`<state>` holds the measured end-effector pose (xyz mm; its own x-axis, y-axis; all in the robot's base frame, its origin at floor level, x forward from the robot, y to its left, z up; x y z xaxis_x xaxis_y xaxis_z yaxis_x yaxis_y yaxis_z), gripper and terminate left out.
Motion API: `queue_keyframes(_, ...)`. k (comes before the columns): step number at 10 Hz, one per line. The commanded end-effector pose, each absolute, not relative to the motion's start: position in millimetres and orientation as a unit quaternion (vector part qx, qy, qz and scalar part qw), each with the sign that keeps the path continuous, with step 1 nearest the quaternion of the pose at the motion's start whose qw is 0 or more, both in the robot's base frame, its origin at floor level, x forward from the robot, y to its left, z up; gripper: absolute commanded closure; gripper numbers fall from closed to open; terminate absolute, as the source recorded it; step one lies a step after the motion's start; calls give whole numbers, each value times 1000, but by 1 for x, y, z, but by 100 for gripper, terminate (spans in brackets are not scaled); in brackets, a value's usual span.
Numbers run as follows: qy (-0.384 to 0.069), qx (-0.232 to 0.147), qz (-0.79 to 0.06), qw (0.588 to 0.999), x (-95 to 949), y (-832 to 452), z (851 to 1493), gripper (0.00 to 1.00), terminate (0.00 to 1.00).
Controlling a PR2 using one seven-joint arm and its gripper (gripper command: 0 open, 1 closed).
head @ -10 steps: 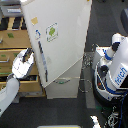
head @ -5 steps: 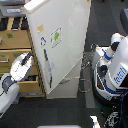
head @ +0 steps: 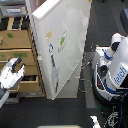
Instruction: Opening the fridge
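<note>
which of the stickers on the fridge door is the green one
The larger sticker mid-door on the fridge; the small one toward the exterior view's left is yellowish.

Even, fairly bright indoor light; the fridge [head: 62,45] door looks washed out, the dark floor [head: 75,112] murky; everything is soft and coarsely pixelated.

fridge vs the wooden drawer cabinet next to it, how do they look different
The fridge is white and tall, reaching toward the top of the exterior view; the wooden drawer cabinet is tan and sits lower beside it. The fridge shows one broad, smooth face with a small green sticker; the cabinet front is split into stacked drawers. Both are boxy and stand on the dark floor, side by side.
</note>
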<state>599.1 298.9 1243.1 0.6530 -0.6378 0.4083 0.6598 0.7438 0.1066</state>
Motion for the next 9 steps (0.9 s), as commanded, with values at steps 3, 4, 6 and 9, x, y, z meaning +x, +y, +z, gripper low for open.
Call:
queue_keyframes(3,53,-6,-304,951,742,122,881,0,0)
queue_keyframes(4,60,-19,-305,950,755,93,893,0,0)
queue_keyframes(6,63,21,-269,961,875,35,925,0,0)
queue_keyframes(9,69,40,-273,959,922,-67,943,0,0)
